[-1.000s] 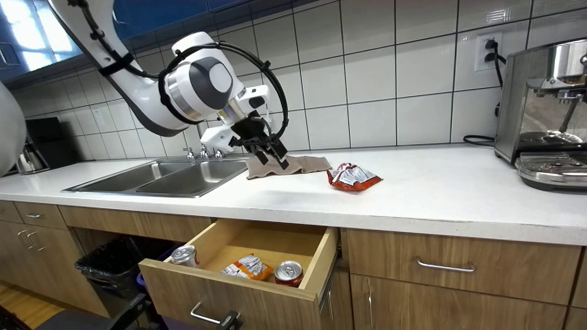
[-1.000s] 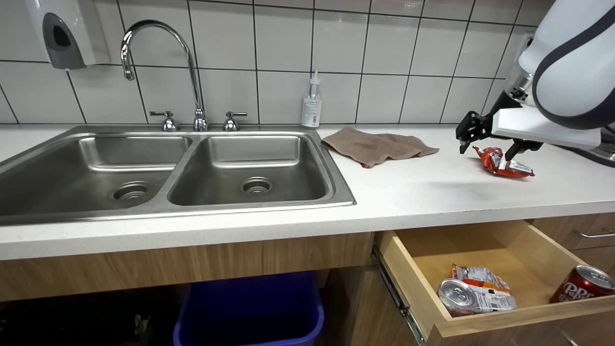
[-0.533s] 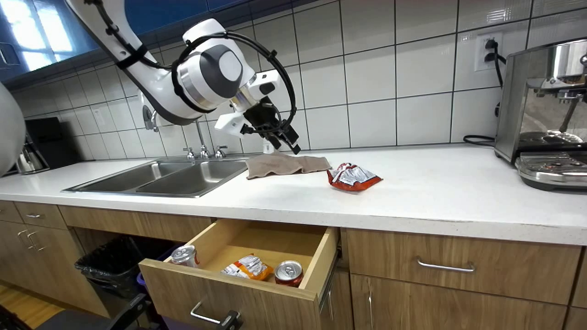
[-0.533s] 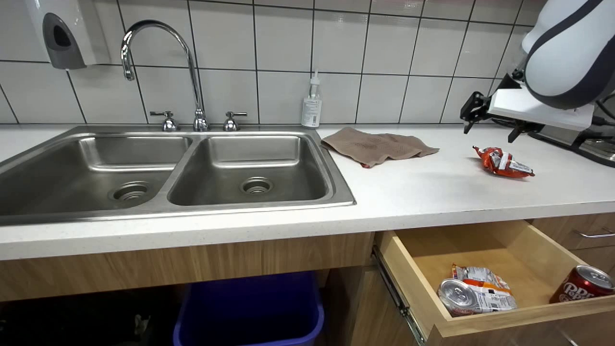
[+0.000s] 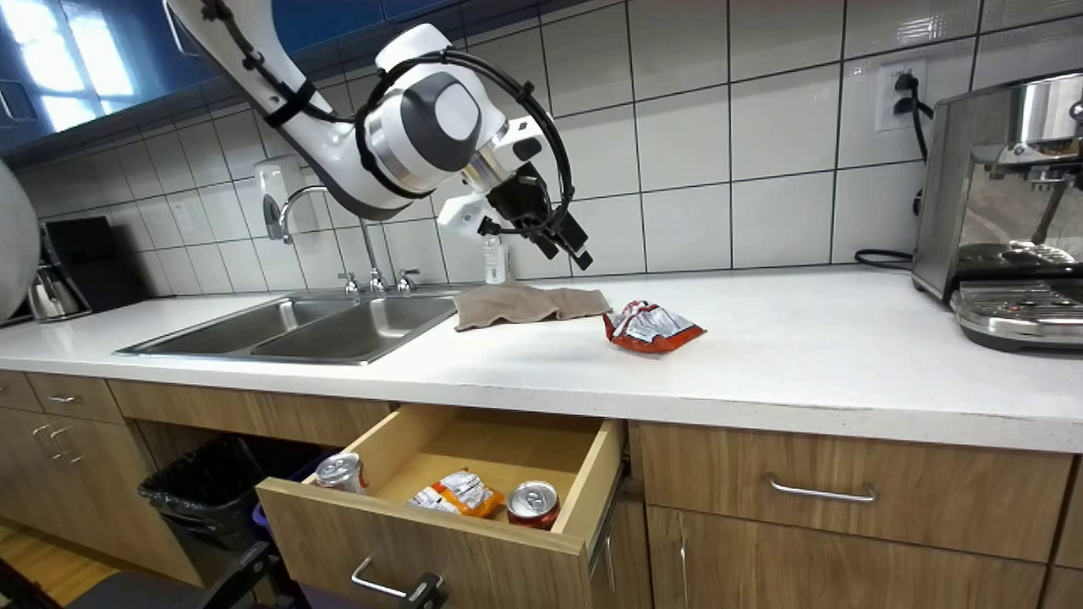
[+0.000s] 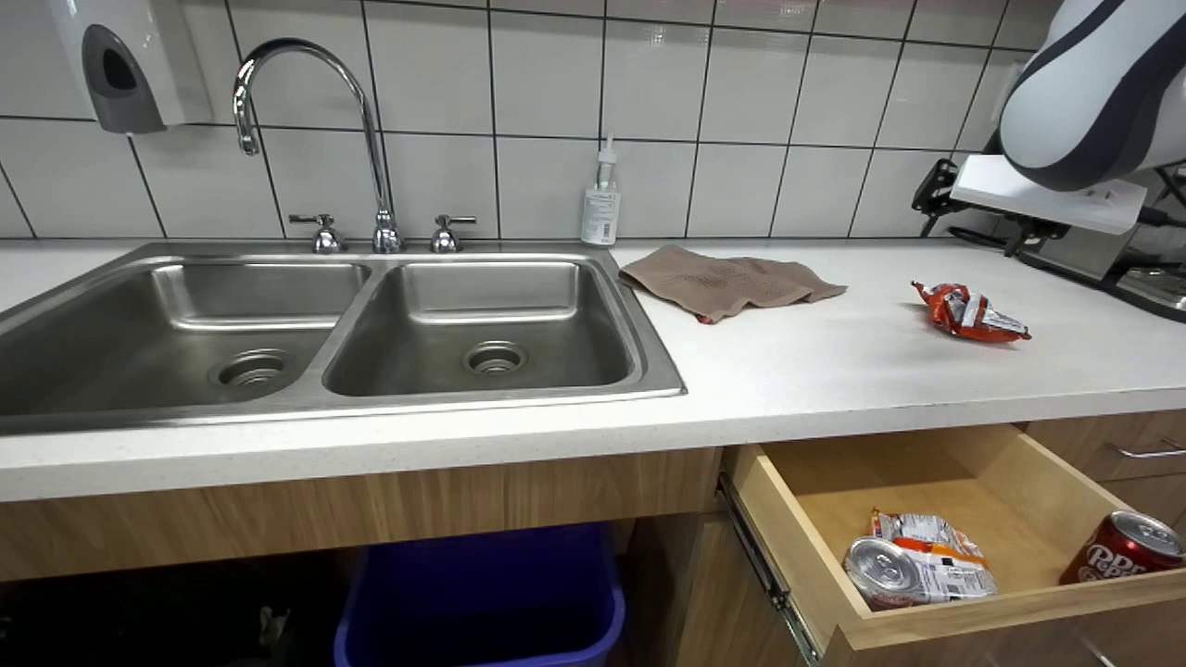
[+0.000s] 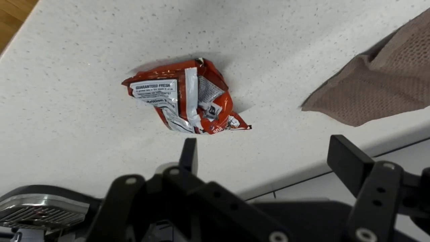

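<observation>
My gripper is open and empty, with its two black fingers wide apart. In both exterior views it hangs above the white counter near the tiled wall, as the gripper and the gripper show. A crumpled red and silver snack bag lies on the counter, close to the fingertips in the wrist view but apart from them. The bag also shows in the exterior views, below the gripper. A brown cloth lies beside the bag, partly seen in the wrist view.
An open drawer holds a silver can, an orange snack bag and a red can. A double sink, a pump bottle and a coffee machine stand along the counter. A blue bin sits below.
My open gripper has risen and moved back toward the wall, away from the red bag. In an exterior view the arm has shifted right. The bag, cloth and drawer have not moved.
</observation>
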